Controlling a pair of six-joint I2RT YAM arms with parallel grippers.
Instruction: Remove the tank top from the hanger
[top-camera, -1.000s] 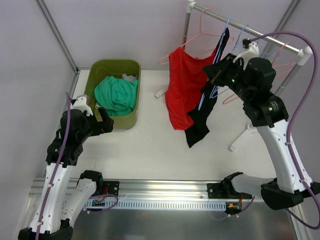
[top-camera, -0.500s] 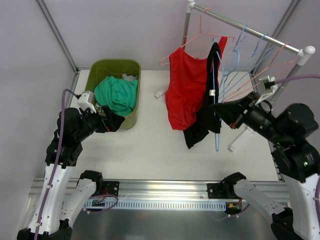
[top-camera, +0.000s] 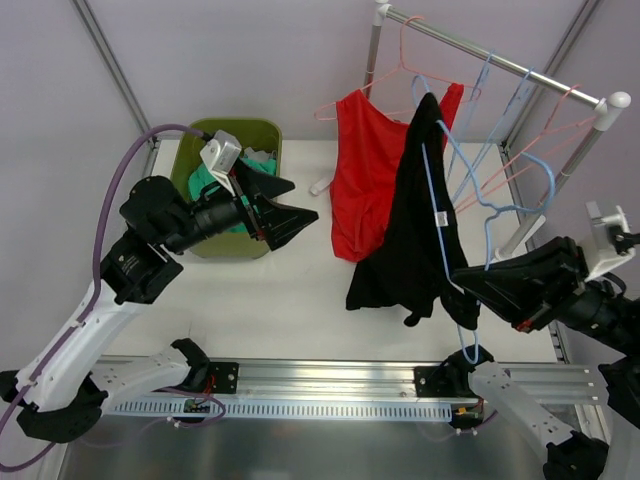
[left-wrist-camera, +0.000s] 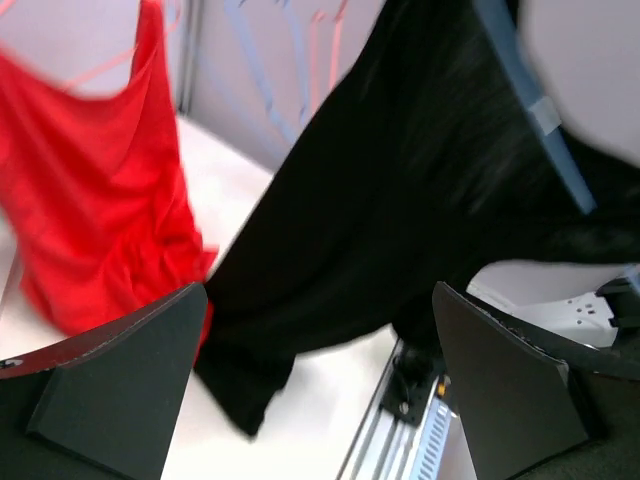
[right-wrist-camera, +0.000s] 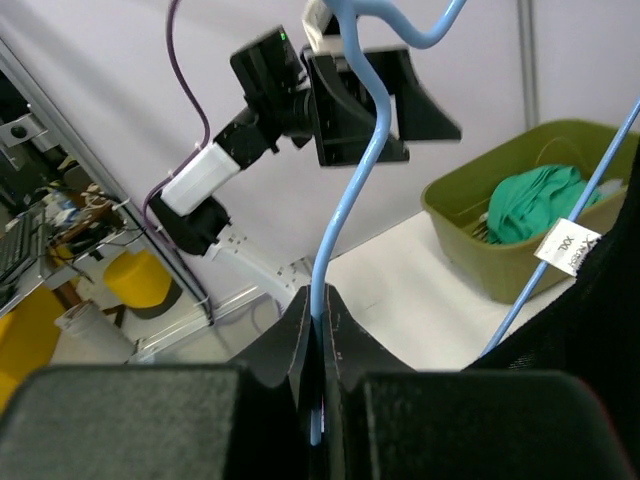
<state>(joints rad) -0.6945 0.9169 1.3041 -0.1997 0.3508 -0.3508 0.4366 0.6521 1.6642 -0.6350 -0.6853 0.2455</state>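
The black tank top (top-camera: 410, 230) hangs on a light blue hanger (top-camera: 487, 215), off the rail and above the table's front right. My right gripper (top-camera: 470, 283) is shut on one of the hanger's shoulder wires; the right wrist view shows the wire (right-wrist-camera: 345, 190) pinched between its closed fingers (right-wrist-camera: 320, 300). My left gripper (top-camera: 295, 215) is open and empty, raised and pointing right, a short way left of the black top. In the left wrist view the black top (left-wrist-camera: 400, 200) fills the space ahead of the open jaws (left-wrist-camera: 320, 300).
A red tank top (top-camera: 360, 170) hangs on a pink hanger on the clothes rail (top-camera: 500, 62) at the back right, just behind the black top. Several empty hangers hang on the rail. A green bin (top-camera: 215, 247) with teal cloth stands back left.
My right arm has pulled the blue hanger with the black top off the rail, forward and down. My left arm has risen and swung right toward the top, jaws open.
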